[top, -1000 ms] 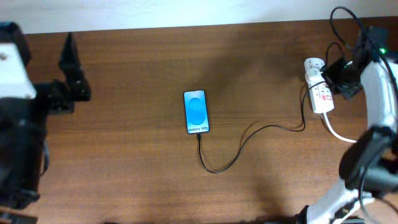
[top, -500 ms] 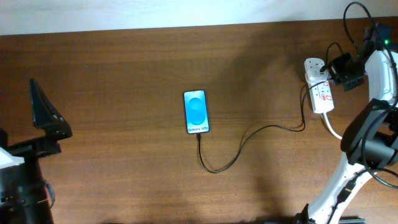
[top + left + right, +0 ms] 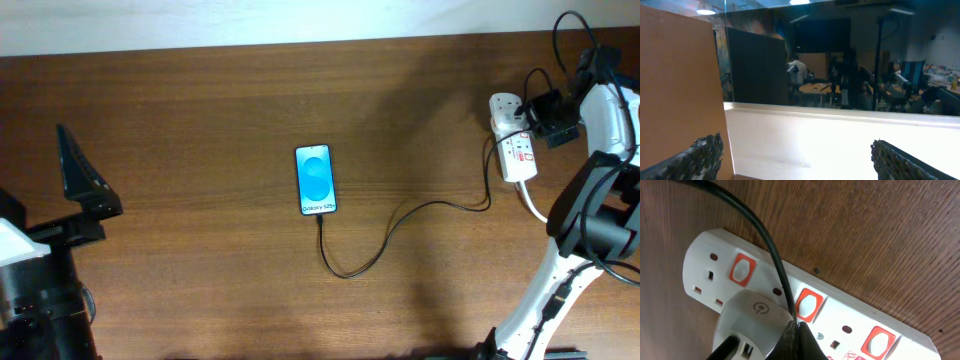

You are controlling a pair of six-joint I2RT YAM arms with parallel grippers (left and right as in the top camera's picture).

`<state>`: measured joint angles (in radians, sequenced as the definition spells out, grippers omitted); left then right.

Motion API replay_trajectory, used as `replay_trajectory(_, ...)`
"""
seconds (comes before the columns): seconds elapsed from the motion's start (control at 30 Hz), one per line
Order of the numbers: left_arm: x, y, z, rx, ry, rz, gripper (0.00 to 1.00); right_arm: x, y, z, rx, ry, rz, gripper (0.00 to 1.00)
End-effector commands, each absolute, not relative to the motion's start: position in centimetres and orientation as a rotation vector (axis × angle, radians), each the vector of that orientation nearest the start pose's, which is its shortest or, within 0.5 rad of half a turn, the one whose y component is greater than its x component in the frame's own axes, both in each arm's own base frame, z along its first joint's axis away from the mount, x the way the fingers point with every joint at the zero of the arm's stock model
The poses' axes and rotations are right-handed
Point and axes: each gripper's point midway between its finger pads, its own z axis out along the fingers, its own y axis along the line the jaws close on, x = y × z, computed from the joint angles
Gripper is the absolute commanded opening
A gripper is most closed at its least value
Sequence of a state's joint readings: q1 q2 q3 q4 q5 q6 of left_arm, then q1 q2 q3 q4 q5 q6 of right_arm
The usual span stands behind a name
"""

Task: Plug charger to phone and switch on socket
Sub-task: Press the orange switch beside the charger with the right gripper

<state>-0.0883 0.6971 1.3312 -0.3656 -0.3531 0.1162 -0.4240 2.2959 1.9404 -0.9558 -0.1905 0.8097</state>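
The phone [image 3: 316,180] lies face up mid-table, its blue screen lit. The charger [image 3: 400,218], a thin black cable, runs from the phone's lower end in a loop to the right, toward the socket [image 3: 512,140]. In the right wrist view the socket [image 3: 850,315] shows red switches [image 3: 808,305] and a white adapter [image 3: 747,325], with the black cable [image 3: 760,230] passing over it. My right gripper [image 3: 796,330] is shut, its tips right at the middle switch and the cable; it also shows in the overhead view [image 3: 545,112]. My left gripper [image 3: 795,150] is open, empty and lifted at the table's left [image 3: 85,185].
The socket's thick white cord [image 3: 540,212] trails off toward the right arm's base. The left wrist view faces a room beyond the table, with a brown panel [image 3: 680,90] at its left. Bare wooden tabletop [image 3: 200,230] surrounds the phone.
The left arm has pulled back and down toward the front-left corner. The right gripper has moved down at the socket. Phone and cable have not moved.
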Motion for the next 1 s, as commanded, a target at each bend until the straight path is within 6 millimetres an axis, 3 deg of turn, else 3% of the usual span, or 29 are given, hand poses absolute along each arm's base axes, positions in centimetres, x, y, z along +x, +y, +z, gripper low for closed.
replay_trajectory(0.0,20.8,4.4,53.9,-0.174,1.307,0.275,1.0,48.7,-17.8,3.7,1.658,2.373,0.374,0.04)
replay_trajectory(0.3,21.1,4.4,53.5,-0.173,1.313,0.275,0.99,48.6,-15.8,0.3,1.673,2.458,0.396,0.04)
replay_trajectory(0.47,21.1,4.4,53.6,-0.174,1.308,0.274,1.0,48.4,-15.6,0.2,1.666,2.474,0.383,0.04)
replay_trajectory(0.53,21.1,4.4,53.6,-0.174,1.307,0.274,0.99,48.4,-15.9,0.8,1.666,2.461,0.386,0.04)
replay_trajectory(0.7,21.1,4.4,53.6,-0.174,1.307,0.274,0.99,49.4,-17.1,4.7,1.599,2.424,0.395,0.04)
replay_trajectory(0.97,21.1,4.4,53.6,-0.174,1.307,0.274,0.99,49.4,-16.8,4.6,1.6,2.434,0.392,0.04)
